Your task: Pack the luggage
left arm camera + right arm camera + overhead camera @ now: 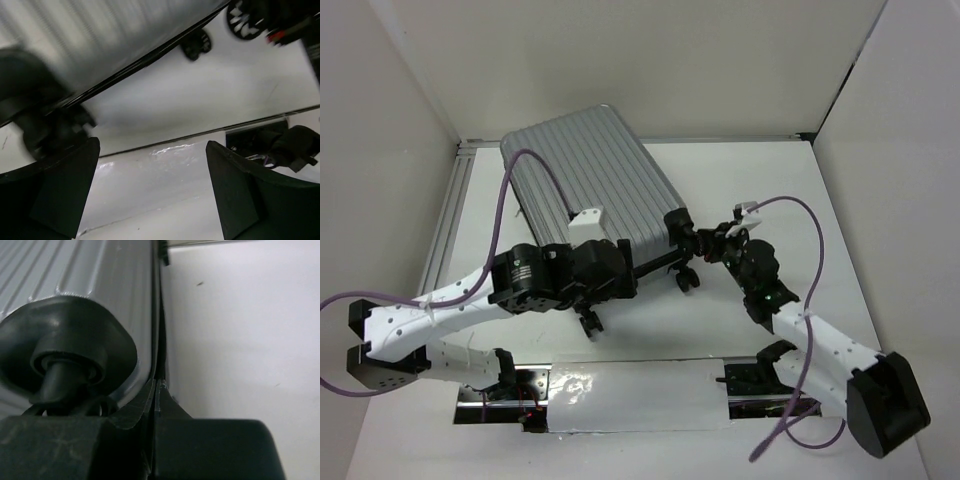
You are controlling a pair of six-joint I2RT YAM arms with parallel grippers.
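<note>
One luggage (pixel 590 185) shut | left fingers (pixel 65 195) apart by its near edge | right fingers (pixel 210 450) together at seam

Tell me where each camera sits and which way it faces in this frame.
Top external: above and behind the arm bases, looking down on the table and closed suitcase; left arm and right arm show.
Left wrist: on the left arm, looking past the open left gripper along the suitcase's edge.
Right wrist: on the right arm, close against the suitcase's seam beside a wheel; shut right gripper shows.
Shared: all three see suitcase and table.
</note>
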